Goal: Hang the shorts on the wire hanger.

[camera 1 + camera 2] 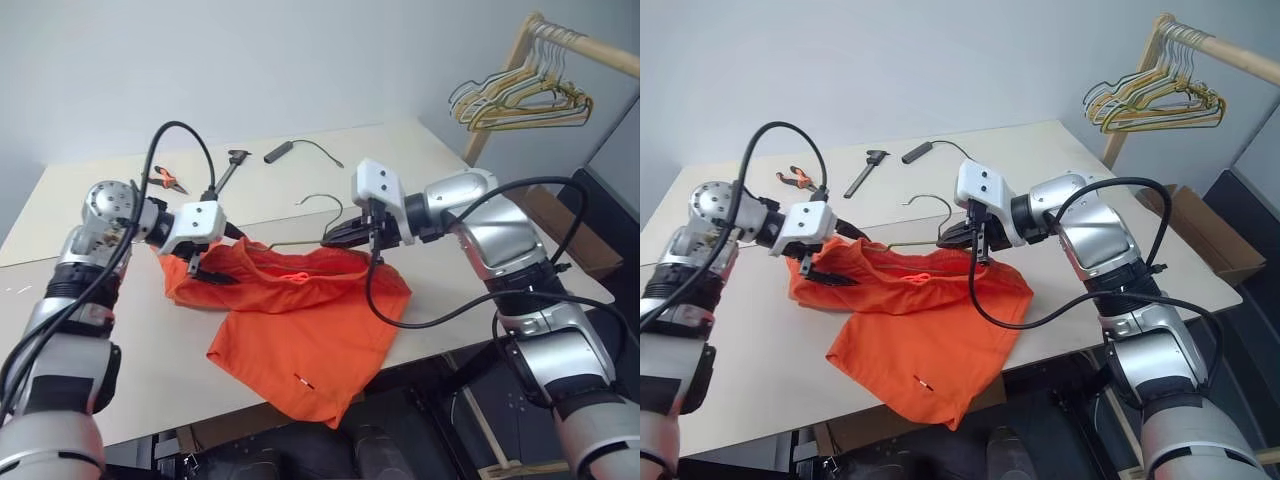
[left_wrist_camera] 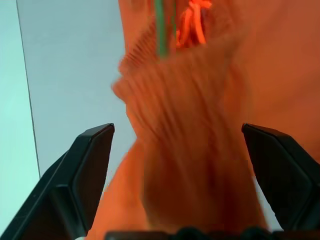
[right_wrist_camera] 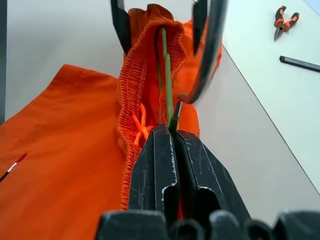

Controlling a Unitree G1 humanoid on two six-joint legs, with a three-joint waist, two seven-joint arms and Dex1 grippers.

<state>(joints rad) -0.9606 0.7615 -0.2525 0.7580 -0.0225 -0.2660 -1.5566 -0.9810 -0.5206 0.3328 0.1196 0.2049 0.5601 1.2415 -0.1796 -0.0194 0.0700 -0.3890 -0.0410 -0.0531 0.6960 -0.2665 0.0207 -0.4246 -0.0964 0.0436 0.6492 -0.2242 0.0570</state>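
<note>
R gripper pinches thin wire hanger inside ribbed orange shorts.

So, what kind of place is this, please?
Probably a workshop or lab set up for clothes-hanging tests: a plain table carrying pliers and other hand tools, a wooden rack of hangers beside it, bare grey walls.

A pale beige table stands against a plain light grey wall. Beside it, at the right, a wooden rack carries a bunch of yellowish and pale hangers. A brown cardboard box sits on the dark floor under the rack. The light is soft and even.
</note>
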